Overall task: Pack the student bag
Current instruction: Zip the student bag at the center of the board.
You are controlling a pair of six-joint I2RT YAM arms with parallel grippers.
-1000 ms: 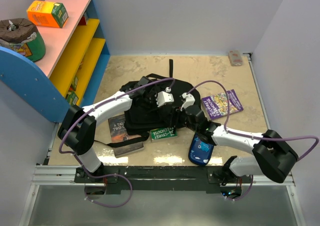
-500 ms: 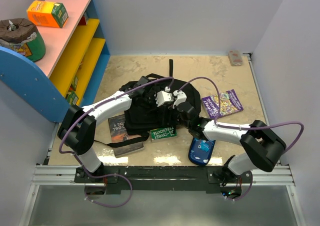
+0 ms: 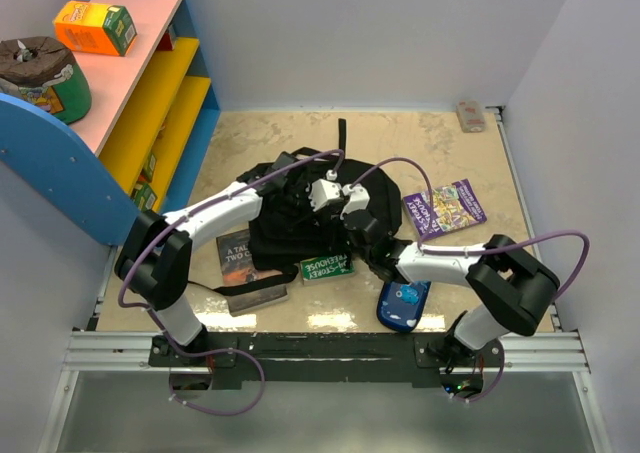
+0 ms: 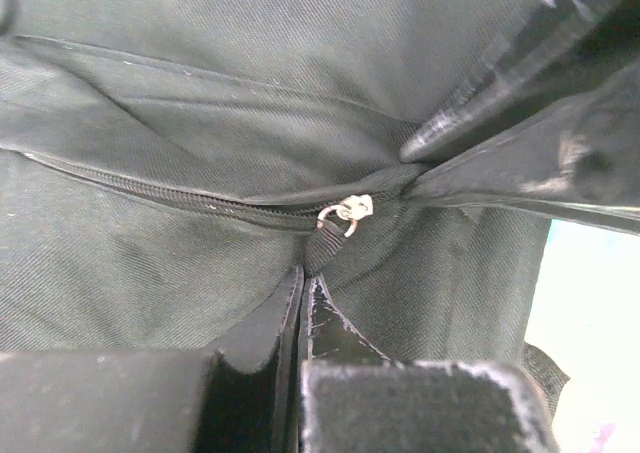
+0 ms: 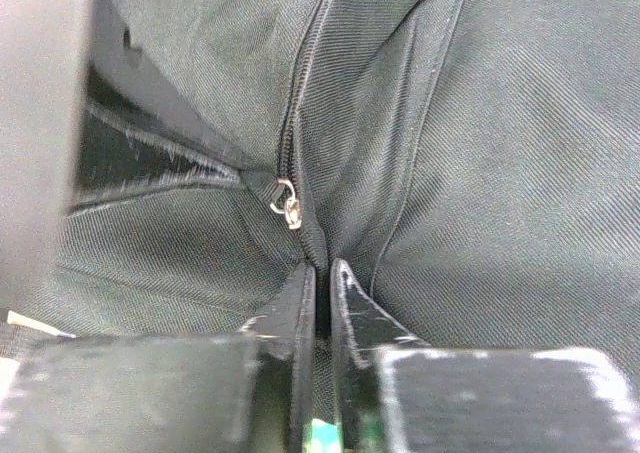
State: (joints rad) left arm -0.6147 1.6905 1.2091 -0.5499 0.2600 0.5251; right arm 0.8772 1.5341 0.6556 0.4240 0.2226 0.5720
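Your student bag (image 3: 285,235) lies slumped around the middle of the worktop (image 3: 400,143), a little toward its left edge. Your left end effector (image 4: 303,308) is narrow, pinching the pull tab of the bag's zip. Your right end effector (image 5: 321,285) is narrow too, nipping a fabric fold beside the zip, close to the left one.
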